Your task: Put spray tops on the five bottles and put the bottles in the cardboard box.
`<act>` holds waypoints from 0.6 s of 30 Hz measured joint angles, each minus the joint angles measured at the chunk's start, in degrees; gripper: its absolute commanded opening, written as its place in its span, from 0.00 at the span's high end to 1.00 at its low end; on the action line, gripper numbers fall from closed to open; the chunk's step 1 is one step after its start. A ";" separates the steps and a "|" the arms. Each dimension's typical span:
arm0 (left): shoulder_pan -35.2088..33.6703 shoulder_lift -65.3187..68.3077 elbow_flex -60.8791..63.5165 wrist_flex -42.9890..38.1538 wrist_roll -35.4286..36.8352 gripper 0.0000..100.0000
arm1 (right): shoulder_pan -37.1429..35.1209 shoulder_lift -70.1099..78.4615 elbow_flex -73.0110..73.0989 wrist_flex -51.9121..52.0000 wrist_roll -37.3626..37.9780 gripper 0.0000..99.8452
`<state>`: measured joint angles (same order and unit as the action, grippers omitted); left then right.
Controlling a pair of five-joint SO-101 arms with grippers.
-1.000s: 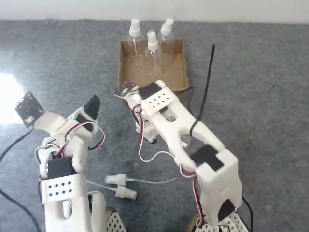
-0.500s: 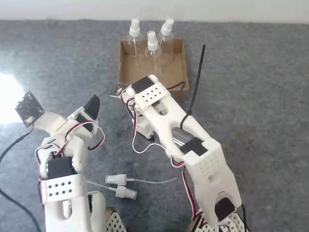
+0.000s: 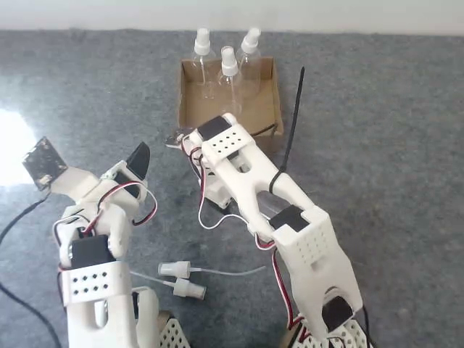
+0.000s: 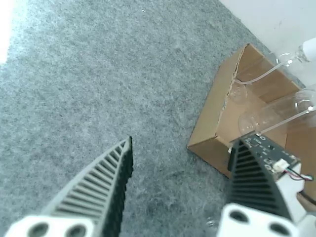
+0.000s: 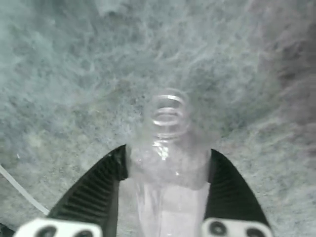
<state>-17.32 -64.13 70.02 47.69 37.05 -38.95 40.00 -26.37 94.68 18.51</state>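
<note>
Right wrist view: right pincer [image 5: 168, 151] grips a capless bottle [image 5: 169, 116]; left wrist view: left pincer [image 4: 185, 142] gapes empty.

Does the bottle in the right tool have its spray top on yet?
No, the bottle held in the right tool shows a bare threaded neck.

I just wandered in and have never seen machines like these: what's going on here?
Two robot arms are capping clear bottles and boxing them. The right arm's fingers grip an uncapped bottle over the grey table. The left arm's fingers are open and hold nothing, near the cardboard box, where three capped bottles stand. Two loose spray tops lie on the table by the arms' bases.
</note>
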 measured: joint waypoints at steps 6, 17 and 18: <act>0.00 0.00 0.00 0.00 0.00 0.71 | 0.00 0.00 -3.60 2.73 0.00 0.92; 0.00 0.00 0.00 0.00 0.00 0.71 | 0.00 -8.09 -5.10 5.71 0.00 0.92; 0.00 0.00 0.00 0.00 0.00 0.71 | 0.00 -9.41 -5.10 5.71 0.00 0.92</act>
<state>-17.32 -64.13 70.02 47.69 37.05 -38.95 30.59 -31.47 100.40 18.51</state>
